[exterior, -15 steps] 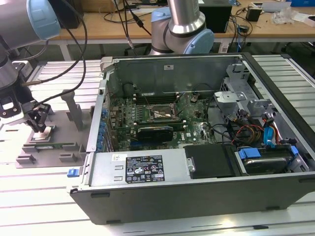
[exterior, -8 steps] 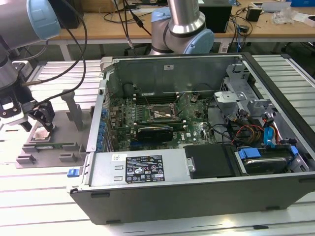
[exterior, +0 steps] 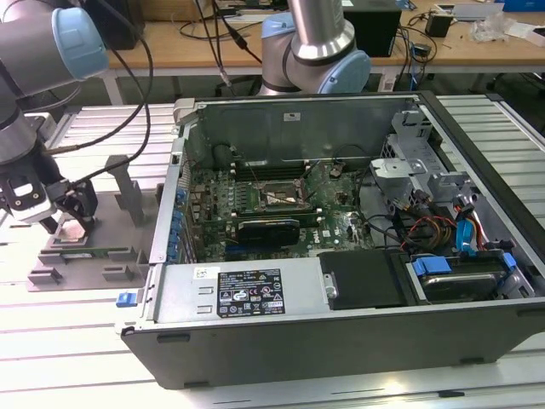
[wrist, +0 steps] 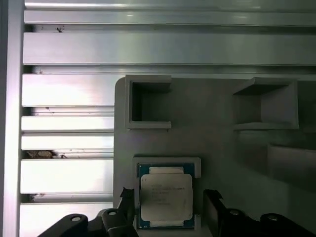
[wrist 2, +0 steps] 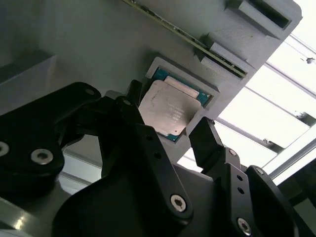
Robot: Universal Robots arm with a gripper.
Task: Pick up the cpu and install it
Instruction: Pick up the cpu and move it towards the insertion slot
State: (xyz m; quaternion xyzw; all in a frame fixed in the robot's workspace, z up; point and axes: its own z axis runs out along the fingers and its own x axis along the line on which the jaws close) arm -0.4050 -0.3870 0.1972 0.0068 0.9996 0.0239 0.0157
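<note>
One cpu [wrist: 166,200] lies in a square pocket [wrist: 197,165] near the grey tray's [wrist: 222,158] edge. The gripper's [exterior: 71,223] two fingers are spread either side, not gripping it.

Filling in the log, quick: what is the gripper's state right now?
Gripper: open, a finger on either side of the cpu, which lies in its pocket on the grey holder; not gripping it.

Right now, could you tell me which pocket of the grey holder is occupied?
The low-framed pocket at the end effector, holding the cpu; the two taller box pockets stand empty.
</note>
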